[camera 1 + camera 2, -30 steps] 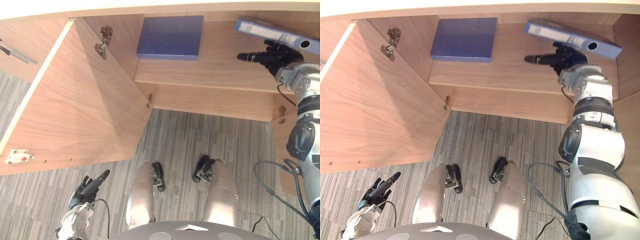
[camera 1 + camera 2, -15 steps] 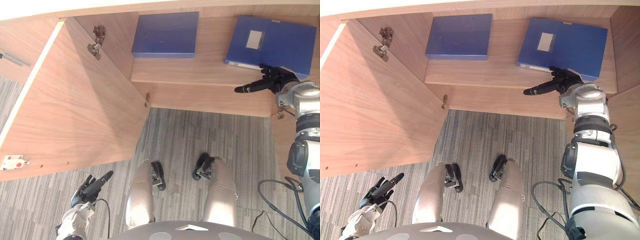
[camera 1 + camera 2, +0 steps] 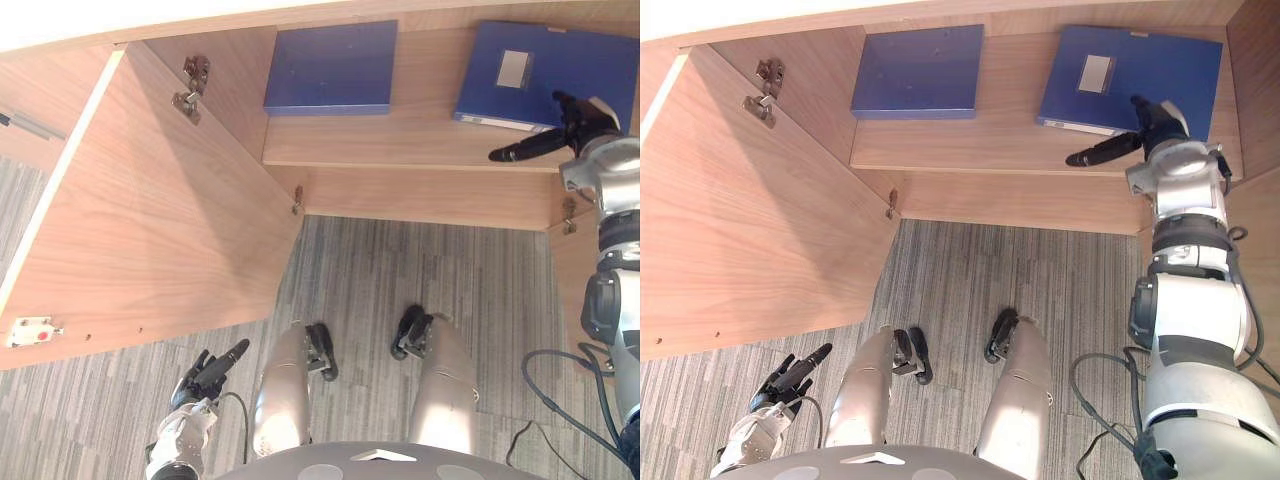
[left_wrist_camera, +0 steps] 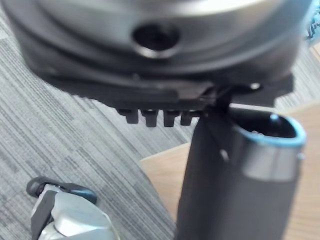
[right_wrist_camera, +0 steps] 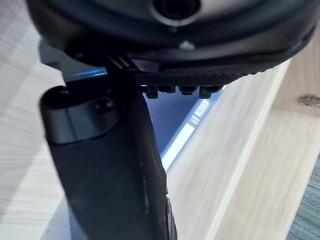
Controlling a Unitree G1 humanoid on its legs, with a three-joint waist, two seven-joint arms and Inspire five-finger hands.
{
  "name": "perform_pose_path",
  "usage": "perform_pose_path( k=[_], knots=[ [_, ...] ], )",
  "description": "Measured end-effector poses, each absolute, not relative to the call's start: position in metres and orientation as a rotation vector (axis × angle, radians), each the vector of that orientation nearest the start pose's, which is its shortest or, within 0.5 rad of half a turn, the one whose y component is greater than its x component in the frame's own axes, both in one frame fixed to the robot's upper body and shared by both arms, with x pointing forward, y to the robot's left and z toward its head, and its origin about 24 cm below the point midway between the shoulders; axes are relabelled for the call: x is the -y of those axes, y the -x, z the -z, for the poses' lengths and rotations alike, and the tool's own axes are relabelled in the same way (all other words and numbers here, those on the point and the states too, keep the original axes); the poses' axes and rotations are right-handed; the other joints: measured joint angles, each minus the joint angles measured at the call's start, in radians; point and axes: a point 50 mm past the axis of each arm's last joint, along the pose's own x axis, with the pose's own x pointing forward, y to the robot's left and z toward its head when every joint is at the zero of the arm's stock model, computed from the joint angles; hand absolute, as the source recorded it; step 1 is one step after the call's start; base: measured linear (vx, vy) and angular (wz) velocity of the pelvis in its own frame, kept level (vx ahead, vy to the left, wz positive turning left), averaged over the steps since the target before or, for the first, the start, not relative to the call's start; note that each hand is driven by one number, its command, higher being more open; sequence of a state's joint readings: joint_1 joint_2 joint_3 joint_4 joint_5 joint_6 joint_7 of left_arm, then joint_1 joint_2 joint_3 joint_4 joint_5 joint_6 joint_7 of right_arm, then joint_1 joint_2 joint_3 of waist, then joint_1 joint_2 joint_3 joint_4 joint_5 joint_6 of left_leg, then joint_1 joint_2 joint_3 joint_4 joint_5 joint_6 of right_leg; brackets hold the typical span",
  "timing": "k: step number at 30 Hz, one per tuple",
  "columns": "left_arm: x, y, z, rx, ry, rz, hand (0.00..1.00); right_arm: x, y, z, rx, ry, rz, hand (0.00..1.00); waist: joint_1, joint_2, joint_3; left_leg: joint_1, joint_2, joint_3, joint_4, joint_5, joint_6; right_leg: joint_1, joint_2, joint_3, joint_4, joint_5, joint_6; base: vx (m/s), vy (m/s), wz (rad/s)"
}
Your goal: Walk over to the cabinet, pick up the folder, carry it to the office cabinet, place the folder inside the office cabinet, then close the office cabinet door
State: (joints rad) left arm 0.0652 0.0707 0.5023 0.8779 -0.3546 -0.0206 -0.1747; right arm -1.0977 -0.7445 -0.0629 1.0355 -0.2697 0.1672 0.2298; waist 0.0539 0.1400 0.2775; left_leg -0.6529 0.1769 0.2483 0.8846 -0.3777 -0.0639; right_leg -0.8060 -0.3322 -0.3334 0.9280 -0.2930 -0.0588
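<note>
**A:** What's around the opening?

**B:** The office cabinet [image 3: 420,195] is open. Its cabinet door [image 3: 150,210] is swung wide out on the robot's left, over the grey striped carpet [image 3: 400,270]. There are hinges [image 3: 190,85] on the door's inner face and a white latch block [image 3: 30,330] with a red dot near its free edge. A plain blue folder [image 3: 330,65] lies flat at the left end of the shelf [image 3: 420,140], apart from the task one.

**A:** Where's the task folder?

**B:** The folder [image 3: 1130,65] is blue with a pale label and lies flat at the right end of the same shelf, next to the cabinet's right wall. It has a white strip along its front edge.

**A:** Right robot hand?

**B:** The right robot hand [image 3: 1150,125] is at the folder's front edge, with its fingers reaching over that edge. The thumb sticks out sideways to the left above the shelf front. The fingers are spread and clamp nothing. I can't tell whether they touch the cover. The right wrist view shows the blue cover and white strip [image 5: 185,135] just past the thumb.

**A:** Left one?

**B:** The left robot hand [image 3: 205,375] hangs low over the carpet, below the open door. Its fingers are loose and it's empty.
</note>
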Motion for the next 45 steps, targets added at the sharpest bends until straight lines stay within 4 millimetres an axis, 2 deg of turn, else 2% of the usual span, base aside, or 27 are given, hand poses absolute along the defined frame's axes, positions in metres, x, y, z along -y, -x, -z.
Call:
perform_pose_path(
  k=[4, 10, 16, 19, 27, 30, 33, 36, 39, 43, 45],
  knots=[
    [-0.239, -0.121, 0.136, -0.740, 0.544, -0.520, 1.00, 0.322, -0.384, -0.248, -0.102, 0.714, 0.255, 1.00, 0.005, 0.000, 0.000, -0.007, -0.003, 0.004, -0.013, 0.010, -0.001, -0.014, 0.000, 0.004, -0.006, 0.003, -0.002, -0.01, 0.005, 0.01],
    [-0.232, -0.120, 0.139, -0.758, 0.550, -0.508, 1.00, 0.314, -0.388, -0.243, -0.121, 0.820, 0.203, 1.00, 0.001, 0.000, 0.008, -0.042, -0.018, 0.002, -0.036, 0.031, -0.001, -0.050, -0.014, -0.002, -0.010, 0.009, -0.006, -0.01, 0.009, 0.09],
    [-0.237, -0.114, 0.139, -0.749, 0.565, -0.513, 1.00, 0.320, -0.383, -0.260, -0.118, 0.964, 0.158, 1.00, 0.010, 0.004, 0.029, -0.052, -0.030, 0.006, -0.062, 0.045, 0.001, -0.066, -0.019, 0.000, -0.024, 0.014, -0.002, 0.00, 0.009, 0.03],
    [-0.240, -0.117, 0.137, -0.749, 0.531, -0.480, 1.00, 0.322, -0.380, -0.273, -0.096, 1.019, 0.166, 1.00, 0.010, 0.006, 0.044, -0.074, -0.033, 0.006, -0.064, 0.050, 0.002, -0.089, -0.024, 0.001, -0.021, 0.017, -0.004, -0.02, 0.012, 0.03],
    [-0.244, -0.120, 0.134, -0.725, 0.520, -0.462, 1.00, 0.325, -0.376, -0.291, -0.075, 1.128, 0.186, 1.00, 0.012, 0.012, 0.067, -0.086, -0.054, 0.016, -0.094, 0.069, 0.012, -0.118, -0.041, 0.011, -0.023, 0.019, 0.007, -0.04, 0.021, 0.05],
    [-0.241, -0.122, 0.134, -0.723, 0.514, -0.448, 1.00, 0.332, -0.372, -0.307, -0.093, 1.288, 0.275, 1.00, 0.018, 0.015, 0.084, -0.098, -0.065, 0.018, -0.120, 0.093, 0.013, -0.134, -0.048, 0.010, -0.033, 0.027, 0.005, -0.04, 0.018, 0.11],
    [-0.237, -0.122, 0.135, -0.732, 0.524, -0.457, 1.00, 0.338, -0.368, -0.312, -0.123, 1.441, 0.353, 1.00, 0.023, 0.015, 0.099, -0.100, -0.070, 0.017, -0.139, 0.110, 0.005, -0.137, -0.048, 0.006, -0.044, 0.033, 0.004, -0.03, 0.025, 0.05],
    [-0.233, -0.123, 0.136, -0.739, 0.532, -0.476, 1.00, 0.340, -0.366, -0.315, -0.154, 1.570, 0.398, 1.00, 0.023, 0.015, 0.100, -0.105, -0.069, 0.014, -0.142, 0.111, 0.005, -0.139, -0.047, 0.000, -0.049, 0.038, -0.003, -0.02, 0.043, 0.03],
    [-0.237, -0.135, 0.132, -0.700, 0.552, -0.523, 1.00, 0.344, -0.363, -0.314, -0.162, 1.581, 0.421, 1.00, 0.023, 0.013, 0.101, -0.106, -0.064, 0.013, -0.139, 0.110, 0.005, -0.134, -0.041, -0.004, -0.058, 0.047, -0.009, -0.01, 0.060, -0.04],
    [-0.242, -0.149, 0.125, -0.648, 0.569, -0.540, 1.00, 0.347, -0.362, -0.303, -0.185, 1.590, 0.421, 1.00, 0.019, 0.002, 0.108, -0.092, -0.056, 0.012, -0.136, 0.103, 0.006, -0.111, -0.027, -0.004, -0.077, 0.057, -0.004, -0.02, 0.067, -0.08],
    [-0.243, -0.149, 0.125, -0.643, 0.569, -0.545, 1.00, 0.348, -0.363, -0.296, -0.213, 1.618, 0.412, 1.00, 0.013, -0.007, 0.114, -0.081, -0.049, 0.012, -0.128, 0.093, 0.009, -0.094, -0.018, -0.004, -0.084, 0.059, -0.002, -0.02, 0.070, -0.13]
  ],
)
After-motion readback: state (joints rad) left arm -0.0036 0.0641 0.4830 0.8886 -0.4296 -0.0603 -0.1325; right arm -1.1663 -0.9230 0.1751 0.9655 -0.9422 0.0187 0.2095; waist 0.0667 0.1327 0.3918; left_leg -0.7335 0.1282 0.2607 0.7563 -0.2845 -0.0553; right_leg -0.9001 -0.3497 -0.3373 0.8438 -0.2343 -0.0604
